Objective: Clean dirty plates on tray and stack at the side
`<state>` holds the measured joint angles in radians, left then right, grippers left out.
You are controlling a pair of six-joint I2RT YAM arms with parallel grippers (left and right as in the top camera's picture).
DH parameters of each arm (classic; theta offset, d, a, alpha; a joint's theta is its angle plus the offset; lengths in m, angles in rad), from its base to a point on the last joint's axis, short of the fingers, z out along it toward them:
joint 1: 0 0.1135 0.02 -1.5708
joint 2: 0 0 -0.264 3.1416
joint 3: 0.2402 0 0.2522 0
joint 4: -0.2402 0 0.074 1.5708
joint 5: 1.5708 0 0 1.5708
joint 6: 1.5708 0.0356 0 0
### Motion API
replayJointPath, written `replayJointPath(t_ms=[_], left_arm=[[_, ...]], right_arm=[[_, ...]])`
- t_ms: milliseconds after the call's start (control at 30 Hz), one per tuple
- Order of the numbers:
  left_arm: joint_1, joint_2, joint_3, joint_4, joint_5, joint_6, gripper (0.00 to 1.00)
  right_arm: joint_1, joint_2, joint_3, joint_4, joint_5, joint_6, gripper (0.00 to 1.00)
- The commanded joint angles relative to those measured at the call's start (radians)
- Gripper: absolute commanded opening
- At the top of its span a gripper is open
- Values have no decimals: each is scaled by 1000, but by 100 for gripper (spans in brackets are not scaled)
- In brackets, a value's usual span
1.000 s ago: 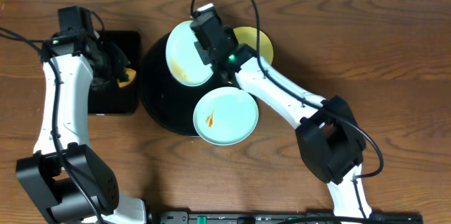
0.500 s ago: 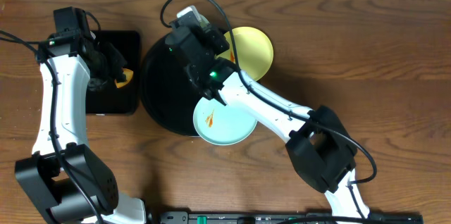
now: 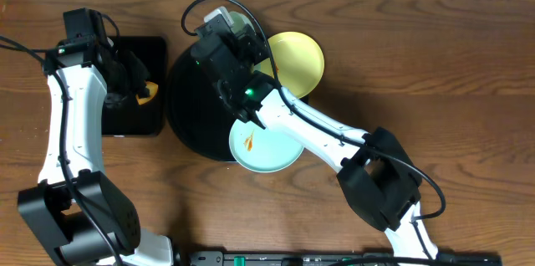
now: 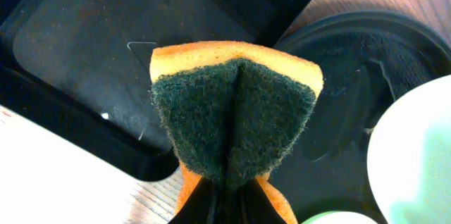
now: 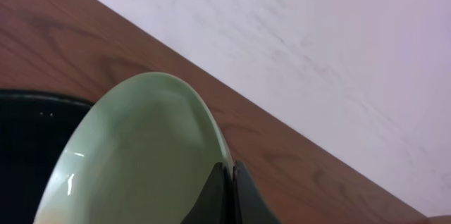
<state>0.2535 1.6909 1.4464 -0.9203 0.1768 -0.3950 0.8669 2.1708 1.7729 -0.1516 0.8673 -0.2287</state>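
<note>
Over the rectangular black tray [image 3: 134, 120] at the left side of the table [image 3: 443, 48], the left fingers [image 4: 199, 212] are closed tight on a sponge [image 4: 236, 111]. It is orange foam with a dark green scouring face, folded down the middle by the pinch, and the scouring face is toward the wrist camera. Right arm reaches across the round black tray [image 3: 188, 124]. The right fingers [image 5: 211, 197] are clamped together on the rim of a pale green plate [image 5: 134, 153], held up above the tray's far rim and tilted steeply, nearly edge-on from overhead. Its face has a yellow-orange stain, but only part of the face shows. Yellow plate [image 3: 301, 61] lies flat at the tray's far right, overhanging the rim toward the table. Pale blue-green plate [image 3: 272, 145], with an orange streak [image 3: 248, 140] left of its centre, lies at the tray's near edge. It likewise overhangs the rim and is partly covered by the right arm.
</note>
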Motion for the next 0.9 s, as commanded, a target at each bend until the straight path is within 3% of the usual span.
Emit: replayJointPath(t_ms=[0,500,867], left_arm=[[5,2,-5,-6,-5,5,7],[5,2,-4,-6,-4,5,8],[5,2,-5,-6,-4,5,8]], right_arm=[[16,-24,10,5,27,-23,1],[16,-27,10,3,-5,2,1],[-86,-90,10,-223,-426,262,1]])
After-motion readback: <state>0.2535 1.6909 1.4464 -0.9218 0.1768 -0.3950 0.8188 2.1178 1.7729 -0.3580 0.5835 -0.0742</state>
